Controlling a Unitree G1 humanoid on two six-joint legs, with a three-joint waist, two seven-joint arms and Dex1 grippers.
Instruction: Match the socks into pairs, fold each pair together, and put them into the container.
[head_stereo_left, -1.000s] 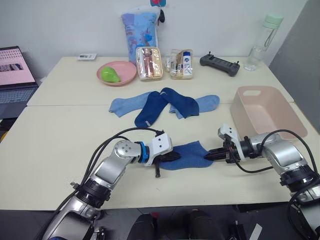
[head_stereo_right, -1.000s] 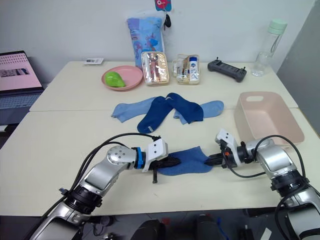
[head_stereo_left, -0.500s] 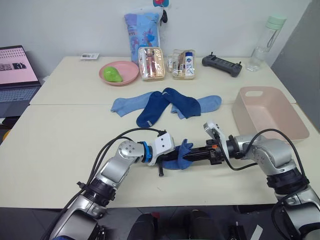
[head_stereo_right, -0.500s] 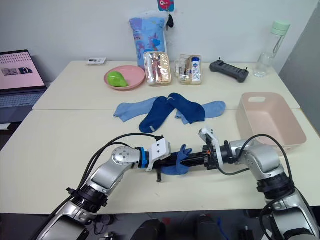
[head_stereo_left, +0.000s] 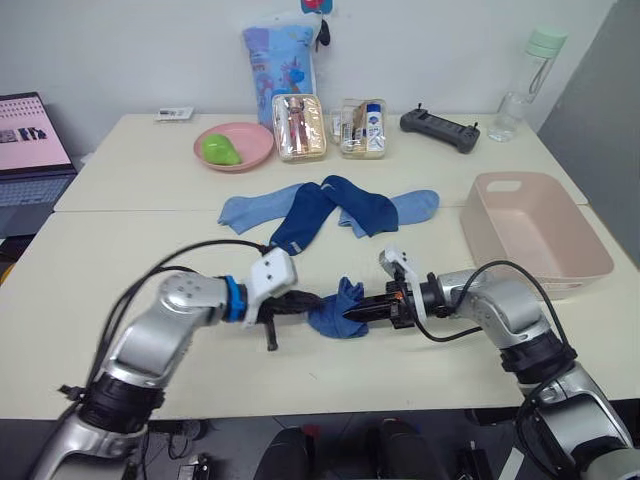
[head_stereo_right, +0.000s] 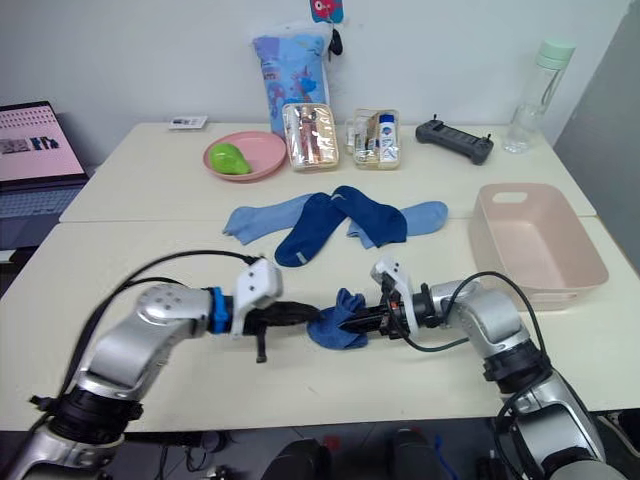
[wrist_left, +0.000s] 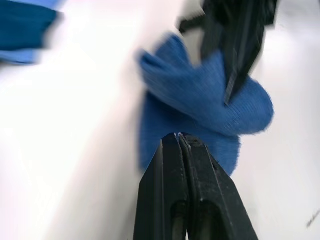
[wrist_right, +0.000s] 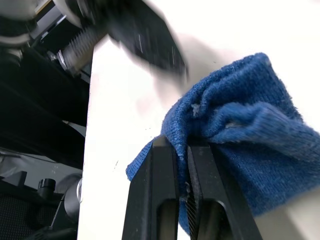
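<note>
A mid-blue sock (head_stereo_left: 333, 310) lies bunched and folded over on the near table, between my two grippers. My right gripper (head_stereo_left: 346, 314) is shut on its fabric, which shows pinched between the fingers in the right wrist view (wrist_right: 235, 135). My left gripper (head_stereo_left: 304, 303) is shut with its tips at the sock's left edge (wrist_left: 200, 100); no fabric shows between them. Several more socks lie in a row further back: light blue (head_stereo_left: 247, 212), dark blue (head_stereo_left: 300, 226), dark blue (head_stereo_left: 366, 209), light blue (head_stereo_left: 416, 205). The pale pink container (head_stereo_left: 570, 262) stands at the right.
Along the back stand a pink plate (head_stereo_left: 248, 157) holding a green object, two clear pouches (head_stereo_left: 298, 128) (head_stereo_left: 362, 128), a blue patterned bag (head_stereo_left: 280, 62), a black controller (head_stereo_left: 440, 128) and a bottle (head_stereo_left: 526, 80). A laptop (head_stereo_left: 30, 150) sits at the far left.
My right gripper has carried the sock's right end leftward, folding the flat sock into a bunch. My left arm has drawn back to the left, its fingers now at the sock's edge.
</note>
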